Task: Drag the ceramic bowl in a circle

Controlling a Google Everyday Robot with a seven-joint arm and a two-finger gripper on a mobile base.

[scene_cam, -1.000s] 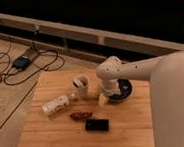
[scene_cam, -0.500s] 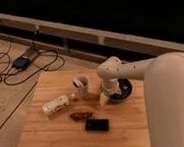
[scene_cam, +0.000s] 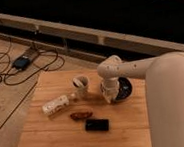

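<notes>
Camera view: gripper (scene_cam: 108,94) at the ceramic bowl (scene_cam: 124,88) rim nearest the mug (scene_cam: 81,85); whether it grips, you cannot tell. A wide circle could topple that mug.

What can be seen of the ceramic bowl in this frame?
The ceramic bowl is round, shallow and dark, with a glazed-looking inside. It sits upright on the wooden table, toward its far right in the picture, right of the white mug and apart from it. The robot's hand is at its left rim and hides that side, so only the right part shows. Whether the hand touches it cannot be told.
</notes>
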